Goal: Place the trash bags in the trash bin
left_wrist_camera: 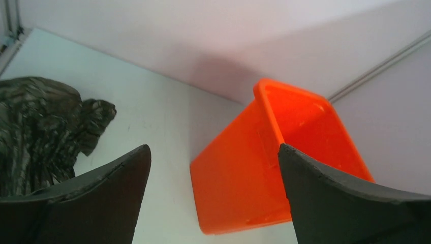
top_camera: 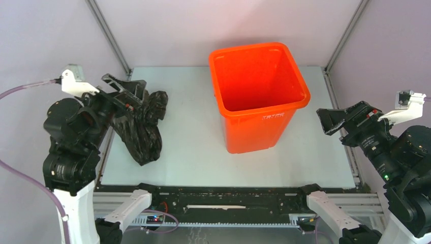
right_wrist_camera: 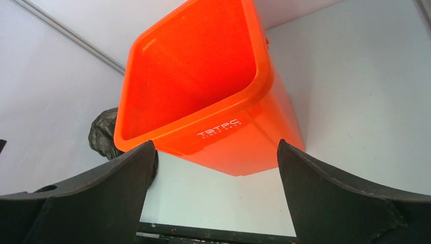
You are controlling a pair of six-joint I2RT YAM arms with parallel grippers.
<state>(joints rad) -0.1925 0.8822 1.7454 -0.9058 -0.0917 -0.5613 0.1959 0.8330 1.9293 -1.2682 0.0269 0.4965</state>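
Observation:
The trash bags [top_camera: 145, 127] lie in a crumpled black glossy heap on the left of the table. They also show in the left wrist view [left_wrist_camera: 40, 132] and in the right wrist view [right_wrist_camera: 104, 134], behind the bin. The orange trash bin [top_camera: 259, 96] stands upright right of centre with nothing in it, white lettering on its near side. It also shows in the left wrist view [left_wrist_camera: 239, 178] and in the right wrist view [right_wrist_camera: 203, 76]. My left gripper [top_camera: 127, 90] [left_wrist_camera: 214, 147] is open and empty over the heap's left part. My right gripper [top_camera: 325, 122] [right_wrist_camera: 216, 142] is open and empty, right of the bin.
The pale table [top_camera: 193, 152] is closed in by white walls with metal corner posts [top_camera: 109, 35] at the back. A black rail [top_camera: 228, 201] runs along the near edge between the arm bases.

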